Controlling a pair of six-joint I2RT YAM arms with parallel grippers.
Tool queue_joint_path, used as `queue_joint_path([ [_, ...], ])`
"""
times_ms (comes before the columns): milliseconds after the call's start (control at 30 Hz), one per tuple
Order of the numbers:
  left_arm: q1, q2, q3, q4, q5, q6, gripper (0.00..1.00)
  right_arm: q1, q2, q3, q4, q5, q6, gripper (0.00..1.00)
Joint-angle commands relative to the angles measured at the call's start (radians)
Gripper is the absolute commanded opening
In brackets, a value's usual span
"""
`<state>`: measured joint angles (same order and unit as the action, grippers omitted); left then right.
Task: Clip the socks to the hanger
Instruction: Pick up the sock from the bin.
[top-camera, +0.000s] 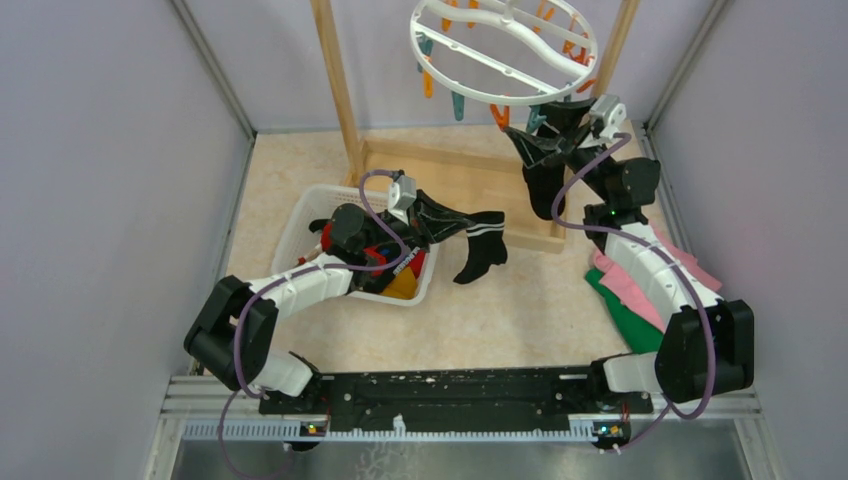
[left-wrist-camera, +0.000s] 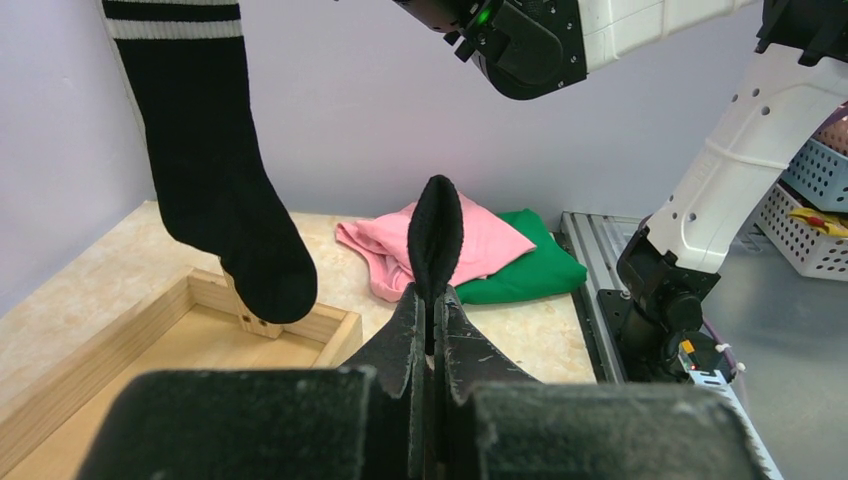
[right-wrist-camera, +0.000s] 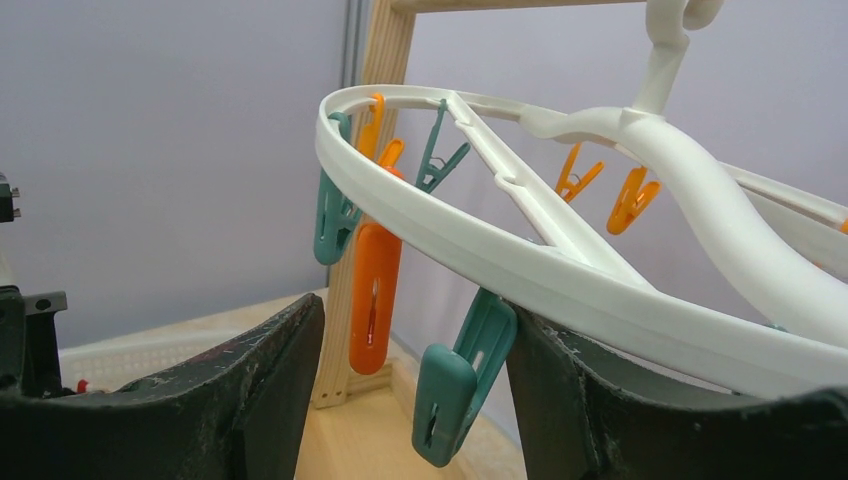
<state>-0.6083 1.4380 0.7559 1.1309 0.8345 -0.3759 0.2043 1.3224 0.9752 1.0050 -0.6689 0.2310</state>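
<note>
The white ring hanger (top-camera: 500, 97) hangs from the wooden rack, with orange and teal pegs under it. My right gripper (top-camera: 545, 132) is raised just under its near rim (right-wrist-camera: 480, 245) and stands open, a dangling teal peg (right-wrist-camera: 455, 385) between its fingers (right-wrist-camera: 290, 350). Below it hangs a black sock (top-camera: 540, 190) with white stripes (left-wrist-camera: 215, 170); its top is hidden. My left gripper (top-camera: 455, 222) is shut on another black striped sock (top-camera: 485, 248), a fold of which (left-wrist-camera: 436, 230) sticks up between the jaws (left-wrist-camera: 430, 300).
A white mesh basket (top-camera: 300, 215) under the left arm holds red (top-camera: 375, 255) and yellow-orange (top-camera: 403, 285) socks. The wooden rack's post (top-camera: 335, 70) and base frame (top-camera: 450, 165) stand at the back. Pink (top-camera: 640, 280) and green (top-camera: 625, 318) cloths lie by the right arm.
</note>
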Motion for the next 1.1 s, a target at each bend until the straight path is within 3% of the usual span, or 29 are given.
queue_joint_path([
  [0, 0.002, 0.0, 0.038, 0.072, 0.019, -0.009, 0.0, -0.019, -0.027, 0.001, 0.023, 0.017, 0.008, 0.65],
  [367, 0.0, 0.001, 0.042, 0.073, 0.017, -0.009, 0.0, -0.02, -0.034, -0.002, 0.02, -0.005, 0.003, 0.57],
  [567, 0.001, -0.003, 0.047, 0.068, 0.019, -0.012, 0.0, -0.031, -0.046, -0.01, -0.012, -0.055, -0.004, 0.73],
  [1067, 0.0, -0.019, 0.055, 0.048, 0.023, 0.009, 0.0, -0.109, -0.04, 0.046, -0.148, -0.259, 0.009, 0.77],
])
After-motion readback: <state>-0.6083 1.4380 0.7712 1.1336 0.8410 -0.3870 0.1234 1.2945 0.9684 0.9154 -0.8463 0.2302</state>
